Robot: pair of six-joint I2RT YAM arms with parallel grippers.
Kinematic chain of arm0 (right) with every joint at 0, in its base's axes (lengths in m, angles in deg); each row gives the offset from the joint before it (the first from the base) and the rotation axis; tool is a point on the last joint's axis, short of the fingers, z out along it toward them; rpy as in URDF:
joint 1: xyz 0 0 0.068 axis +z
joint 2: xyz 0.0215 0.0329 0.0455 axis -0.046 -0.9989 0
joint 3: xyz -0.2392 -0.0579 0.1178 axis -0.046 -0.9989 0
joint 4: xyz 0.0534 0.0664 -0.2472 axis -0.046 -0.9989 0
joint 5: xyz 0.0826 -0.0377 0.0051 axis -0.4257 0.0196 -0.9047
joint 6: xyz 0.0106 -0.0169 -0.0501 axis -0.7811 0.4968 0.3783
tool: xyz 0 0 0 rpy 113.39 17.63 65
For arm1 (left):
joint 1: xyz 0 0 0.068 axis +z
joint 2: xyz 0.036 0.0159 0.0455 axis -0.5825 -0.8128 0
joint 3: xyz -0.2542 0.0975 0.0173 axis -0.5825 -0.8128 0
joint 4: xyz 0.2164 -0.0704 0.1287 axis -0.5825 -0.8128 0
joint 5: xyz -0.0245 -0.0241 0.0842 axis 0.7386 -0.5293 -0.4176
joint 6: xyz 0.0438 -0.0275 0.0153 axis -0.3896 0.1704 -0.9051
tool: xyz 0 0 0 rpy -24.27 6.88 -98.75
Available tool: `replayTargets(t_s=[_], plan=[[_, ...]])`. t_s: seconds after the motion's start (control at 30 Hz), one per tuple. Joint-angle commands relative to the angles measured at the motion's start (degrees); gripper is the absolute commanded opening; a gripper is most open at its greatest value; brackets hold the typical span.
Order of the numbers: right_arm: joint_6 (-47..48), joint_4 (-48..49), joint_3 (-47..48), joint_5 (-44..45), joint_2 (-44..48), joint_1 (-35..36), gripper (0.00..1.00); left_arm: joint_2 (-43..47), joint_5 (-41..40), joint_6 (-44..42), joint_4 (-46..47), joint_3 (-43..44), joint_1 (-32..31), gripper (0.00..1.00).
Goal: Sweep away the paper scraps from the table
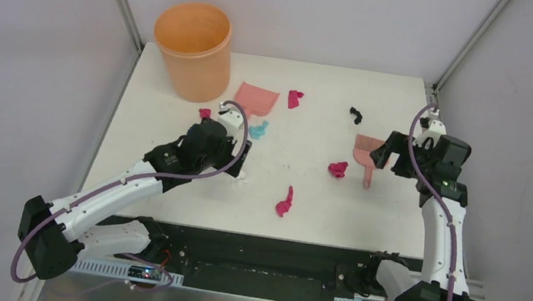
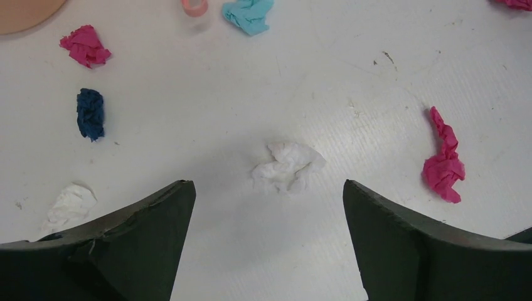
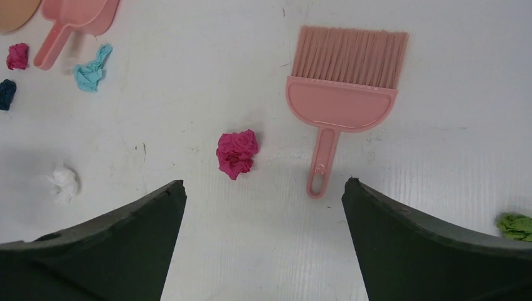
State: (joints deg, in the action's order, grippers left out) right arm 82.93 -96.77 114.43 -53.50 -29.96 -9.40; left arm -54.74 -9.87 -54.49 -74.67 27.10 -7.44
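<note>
Bases of both arms sit at the near edge of the worktop (image 1: 362,224), and from my station I see neither pincer holding anything. Nearest of the paper scraps is a long magenta twist (image 1: 285,201), lying on the near half around the middle.

My left pincer (image 2: 266,182) hangs over the left-centre of the worktop, jaws spread wide with nothing between them. Its wrist view shows a white wad (image 2: 288,167) on the surface below the gap, a second white wad (image 2: 69,204) off to one side, and a dark blue wad (image 2: 91,113) beyond that.

My right pincer (image 3: 263,182) is raised on the right side, jaws likewise wide apart and empty. It looks down on a round magenta wad (image 3: 237,153) near the handle of the salmon hand brush (image 3: 342,88), which lies flat with its bristles toward the far side. A green wad (image 3: 516,226) shows at the edge of that wrist view.

Farther back, a light blue wad (image 1: 258,129) lies near the handle of the dustpan (image 1: 257,98), with a small magenta wad (image 1: 205,113) to its left. A black scrap (image 1: 356,115) and a far magenta scrap (image 1: 295,99) lie apart from each other on the far half. The orange bucket (image 1: 193,49) stands upright at the far left corner, just left of the dustpan.
</note>
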Motion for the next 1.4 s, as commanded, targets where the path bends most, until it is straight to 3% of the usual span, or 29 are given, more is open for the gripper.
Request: replayTargets(t_s=[0.0,0.17,0.3,0.43,0.57,0.83,1.0,1.13,1.37], plan=[[-1.7,1.1,2.5,5.2,-1.5,-0.4,1.00,-0.4,0.2,-0.9,1.3,0.1,-0.1,0.90],[8.2,-3.8,4.5,9.4,-5.0,-0.4,1.00,-0.5,3.5,-1.2,3.3,-0.6,-0.1,0.85],[19.0,-11.2,5.6,0.4,-5.5,-0.2,1.00,-1.9,5.3,-1.0,1.9,0.5,-0.1,0.80],[21.1,-10.3,2.9,7.2,-4.2,0.6,1.00,-2.3,5.7,-0.8,1.4,1.1,-0.1,0.80],[25.9,-14.6,3.3,8.3,-8.1,0.8,0.74,-1.4,6.1,-1.1,1.8,0.8,-0.1,0.80],[24.1,-9.5,4.0,14.0,-21.6,5.4,0.40,-1.7,7.6,-1.2,1.8,0.9,-0.1,0.80],[17.4,-8.0,10.0,16.1,-31.4,8.3,0.46,-1.4,8.4,-1.1,1.8,1.2,-0.1,0.79],[12.7,-6.9,13.4,18.8,-36.8,9.6,0.60,-1.3,9.0,-1.2,2.1,1.0,-0.1,0.79],[9.9,-6.1,14.8,19.8,-39.5,10.2,0.62,-1.7,9.3,-1.3,2.1,1.2,0.0,0.79]])
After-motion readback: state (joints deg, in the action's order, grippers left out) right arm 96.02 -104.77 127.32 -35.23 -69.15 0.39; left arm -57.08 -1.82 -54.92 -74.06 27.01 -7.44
